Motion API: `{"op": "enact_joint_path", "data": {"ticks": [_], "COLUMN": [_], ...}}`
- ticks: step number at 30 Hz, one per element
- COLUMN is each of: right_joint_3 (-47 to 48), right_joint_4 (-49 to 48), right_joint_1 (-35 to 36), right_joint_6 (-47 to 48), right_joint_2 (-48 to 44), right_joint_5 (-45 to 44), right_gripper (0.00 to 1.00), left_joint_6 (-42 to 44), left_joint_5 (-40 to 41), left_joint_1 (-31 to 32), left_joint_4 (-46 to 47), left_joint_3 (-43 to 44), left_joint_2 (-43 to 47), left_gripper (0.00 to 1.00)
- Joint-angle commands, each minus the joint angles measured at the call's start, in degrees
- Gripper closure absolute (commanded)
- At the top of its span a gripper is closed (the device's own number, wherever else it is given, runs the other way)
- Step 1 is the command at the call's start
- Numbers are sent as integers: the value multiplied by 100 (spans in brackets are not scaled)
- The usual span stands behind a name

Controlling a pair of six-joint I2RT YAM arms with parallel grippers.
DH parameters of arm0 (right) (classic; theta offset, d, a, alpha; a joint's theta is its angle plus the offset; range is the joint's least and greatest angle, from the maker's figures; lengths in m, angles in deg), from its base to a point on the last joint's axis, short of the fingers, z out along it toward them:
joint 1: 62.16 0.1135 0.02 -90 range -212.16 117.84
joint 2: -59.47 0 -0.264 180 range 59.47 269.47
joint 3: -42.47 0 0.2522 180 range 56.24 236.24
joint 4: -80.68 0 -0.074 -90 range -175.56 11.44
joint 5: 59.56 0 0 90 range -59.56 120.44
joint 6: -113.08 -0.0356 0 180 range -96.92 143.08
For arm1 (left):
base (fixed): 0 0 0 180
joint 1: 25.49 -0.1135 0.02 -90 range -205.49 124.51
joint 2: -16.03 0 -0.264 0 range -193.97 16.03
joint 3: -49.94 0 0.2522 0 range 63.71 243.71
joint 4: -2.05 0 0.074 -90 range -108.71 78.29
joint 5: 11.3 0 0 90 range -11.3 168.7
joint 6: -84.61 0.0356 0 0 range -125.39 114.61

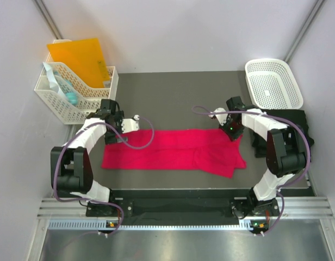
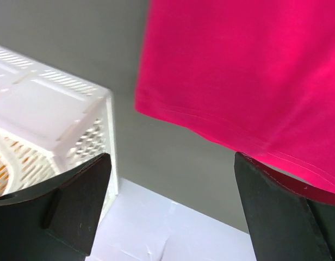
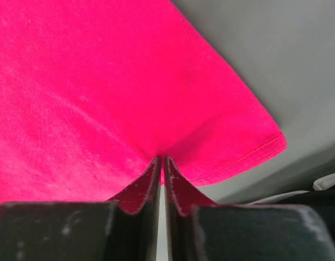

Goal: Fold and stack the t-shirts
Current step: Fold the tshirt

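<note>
The pinkish-red t-shirt lies folded into a long flat strip across the dark table, its right end doubled over. My left gripper hovers at the strip's upper left corner. In the left wrist view its jaws stand wide open with nothing between them, and the shirt's hem lies just beyond the right finger. My right gripper is at the upper right corner. There the jaws are shut on a pucker of the red cloth. The black t-shirt lies at the right edge, partly under the right arm.
A white lattice basket stands at the back right. A white file rack holding an orange folder stands at the back left, close to my left gripper; its corner shows in the left wrist view. Walls enclose the table.
</note>
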Motion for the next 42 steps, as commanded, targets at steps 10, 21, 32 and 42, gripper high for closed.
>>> {"op": "enact_joint_path", "data": {"ticks": [10, 21, 32, 42], "right_joint_3": [-200, -165, -306, -210], "right_joint_4": [-51, -69, -324, -334], "right_joint_1": [-102, -128, -208, -243], "right_joint_6": [98, 37, 37, -16], "right_joint_2": [-216, -172, 48, 111], "right_joint_5": [51, 60, -124, -90], "right_gripper": [100, 100, 100, 100], "left_joint_6": [-772, -719, -701, -657], "left_joint_5": [-308, -353, 473, 632], "left_joint_1": [-50, -50, -50, -50], "left_joint_4": [750, 635, 1514, 1576], "left_joint_3": [355, 399, 355, 320], "left_joint_2": [-493, -1063, -1723, -1820], "left_gripper": [100, 100, 100, 100]}}
